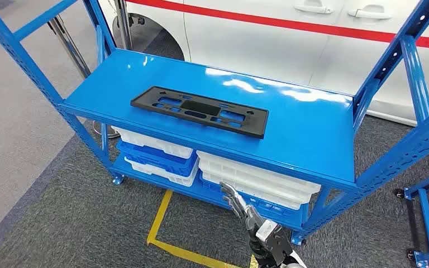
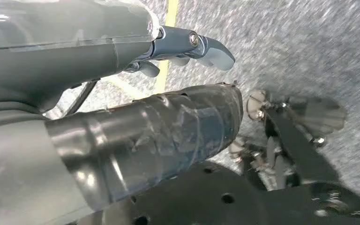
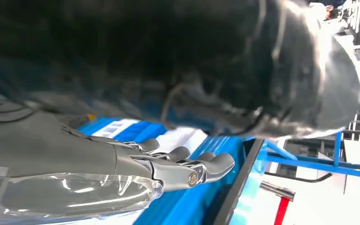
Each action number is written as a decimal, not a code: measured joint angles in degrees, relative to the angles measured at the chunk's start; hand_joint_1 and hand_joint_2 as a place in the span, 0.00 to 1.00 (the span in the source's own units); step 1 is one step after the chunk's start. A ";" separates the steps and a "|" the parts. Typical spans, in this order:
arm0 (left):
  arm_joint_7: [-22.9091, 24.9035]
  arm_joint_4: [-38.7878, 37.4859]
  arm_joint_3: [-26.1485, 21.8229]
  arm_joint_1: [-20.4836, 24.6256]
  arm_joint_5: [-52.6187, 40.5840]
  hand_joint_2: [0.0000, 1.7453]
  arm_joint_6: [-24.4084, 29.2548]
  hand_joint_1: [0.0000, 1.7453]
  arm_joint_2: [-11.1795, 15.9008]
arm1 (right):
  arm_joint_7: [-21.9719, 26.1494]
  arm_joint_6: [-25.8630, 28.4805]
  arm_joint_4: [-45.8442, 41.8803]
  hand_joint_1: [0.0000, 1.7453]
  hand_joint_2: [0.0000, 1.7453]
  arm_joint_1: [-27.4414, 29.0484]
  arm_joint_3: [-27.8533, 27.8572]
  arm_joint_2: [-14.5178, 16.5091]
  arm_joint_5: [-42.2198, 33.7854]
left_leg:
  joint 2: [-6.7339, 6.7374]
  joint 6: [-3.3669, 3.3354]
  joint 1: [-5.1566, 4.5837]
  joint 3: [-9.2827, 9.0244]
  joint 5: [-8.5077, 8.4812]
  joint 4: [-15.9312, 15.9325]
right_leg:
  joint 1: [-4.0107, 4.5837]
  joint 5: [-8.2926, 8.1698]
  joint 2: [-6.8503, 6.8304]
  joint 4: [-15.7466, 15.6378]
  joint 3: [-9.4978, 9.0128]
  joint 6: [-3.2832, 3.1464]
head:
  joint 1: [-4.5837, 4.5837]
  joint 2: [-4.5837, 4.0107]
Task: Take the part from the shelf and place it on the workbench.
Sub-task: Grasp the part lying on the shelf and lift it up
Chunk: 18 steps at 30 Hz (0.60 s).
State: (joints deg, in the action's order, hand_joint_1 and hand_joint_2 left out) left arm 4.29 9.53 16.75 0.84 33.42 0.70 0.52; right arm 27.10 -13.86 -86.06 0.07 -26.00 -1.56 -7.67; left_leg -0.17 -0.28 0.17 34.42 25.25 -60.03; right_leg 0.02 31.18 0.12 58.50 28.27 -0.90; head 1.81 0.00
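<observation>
A white vehicle (image 1: 290, 50) with a red stripe is occupying the 12 o'clock edge of the head view, standing behind the shelving. In front of it, a blue steel shelf unit (image 1: 313, 134) is spanning the view from 10 o'clock to 3 o'clock, its perforated uprights rising at both ends. Grey carpet (image 1: 61, 223) is covering the floor from 6 o'clock to 9 o'clock, with yellow floor tape (image 1: 159, 226) marking a corner just below the shelf unit's lower tier.

On the lower tier, stacked white trays (image 1: 257, 181) and blue trays (image 1: 156, 162) are sitting side by side beneath the top deck.

The part (image 1: 201, 110), a flat black rectangular plate with cut-out openings, is lying flat on the top deck near the centre of the head view, its long side running from 9 o'clock to 3 o'clock, well apart from both hands.

The right hand (image 1: 240, 204) is showing at 6 o'clock in the head view, in front of the lower tier and below the part. In the right wrist view, the right hand (image 3: 168, 164) is holding nothing, with its fingers (image 3: 215, 161) extended and lying close together, and the thumb apart from them.

The left hand (image 2: 168, 93) is appearing in the left wrist view above the grey carpet, its fingers extended, its thumb apart, and nothing between them.
</observation>
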 joint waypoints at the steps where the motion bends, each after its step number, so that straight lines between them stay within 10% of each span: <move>1: -0.01 0.00 0.00 0.08 0.00 0.00 0.00 0.00 0.00 | -0.01 0.00 -0.01 0.00 0.00 0.00 0.00 0.00 0.01 | -0.01 -0.17 -0.03 -0.10 0.19 0.25 | -0.03 0.05 -0.06 -0.11 -0.03 0.12 | 0.00 0.00; 6: -0.03 0.01 0.04 0.11 -0.01 0.00 -0.02 0.00 -0.05 | 0.03 0.00 -0.12 0.00 0.00 -0.14 -0.04 -0.01 -0.01 | -0.10 -1.73 0.45 -2.27 1.17 2.23 | -0.13 1.12 -0.14 2.82 0.26 1.23 | 0.05 0.00; 10: -0.05 0.00 0.05 0.09 0.00 0.00 0.02 0.00 -0.04 | 0.03 -0.02 -0.10 0.00 0.00 -0.04 -0.04 -0.15 -0.04 | -0.12 -2.32 0.57 -3.84 2.36 2.58 | -0.75 5.09 -0.10 15.09 9.07 2.23 | 0.14 0.00; 12: -0.07 0.00 0.05 0.06 0.00 0.00 0.03 0.00 -0.05 | 0.02 -0.02 -0.10 0.00 0.00 0.03 -0.05 -0.22 -0.04 | -0.28 -2.02 0.64 -5.04 3.32 2.57 | -1.04 2.18 -0.12 14.18 10.77 2.46 | 0.14 0.00; 15: -0.12 -0.04 0.07 -0.04 -0.01 0.00 0.03 0.00 -0.10 | 0.02 -0.04 -0.05 0.00 0.00 0.01 -0.05 -0.32 -0.05 | -0.33 -1.15 0.77 -7.10 5.02 2.54 | -1.05 -5.28 -0.14 4.43 8.74 2.26 | 0.20 0.00; 18: -0.20 -0.14 0.08 0.33 0.00 0.00 0.07 0.00 -0.11 | -0.02 -0.08 0.02 0.00 0.00 0.08 -0.07 -0.46 -0.06 | -0.28 0.01 0.71 -7.51 5.78 2.31 | -0.44 -5.78 -0.10 1.94 8.63 0.81 | 0.36 0.00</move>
State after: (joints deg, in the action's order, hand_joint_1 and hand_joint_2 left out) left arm 4.10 9.39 16.84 1.17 33.42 0.77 0.42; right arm 27.09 -13.93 -86.04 0.15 -26.07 -2.02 -7.73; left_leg -0.44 -0.27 0.88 26.91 31.03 -57.73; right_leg -0.41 25.40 0.01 60.44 36.89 -0.09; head 2.18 0.00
